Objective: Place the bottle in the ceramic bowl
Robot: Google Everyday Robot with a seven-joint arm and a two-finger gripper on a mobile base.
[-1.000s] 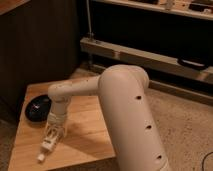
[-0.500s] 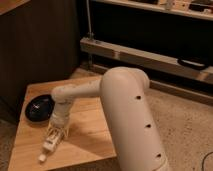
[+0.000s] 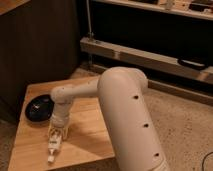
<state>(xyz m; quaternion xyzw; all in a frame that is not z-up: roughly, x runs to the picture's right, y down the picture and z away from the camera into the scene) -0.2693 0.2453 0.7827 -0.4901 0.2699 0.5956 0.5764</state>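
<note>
And there was the gripper (image 3: 55,137), down low over the front-left part of the wooden table (image 3: 86,131), sitting right on the upper end of the bottle (image 3: 52,149). The white bottle poked out below it, cap end aimed at the table's front edge, body angled a little toward the left edge. Whether the gripper had clamped the bottle or was only straddling it could not be told from this view, nor whether the bottle was resting on the wood or just off it.

The ceramic bowl (image 3: 39,107), black and glossy, sat empty close to the left edge, further back than the bottle and near it but apart. By my reading, the wrist pointed down at a slant so the bottle could be taken from above and carried the short way back to the bowl. The task was not yet done.

The robot arm (image 3: 125,112) bulked white across the front-right corner. Beyond the table's back edge stood a dark wood panel (image 3: 40,40) and a metal rail (image 3: 140,52); the speckled floor (image 3: 187,130) spread off to the right.
</note>
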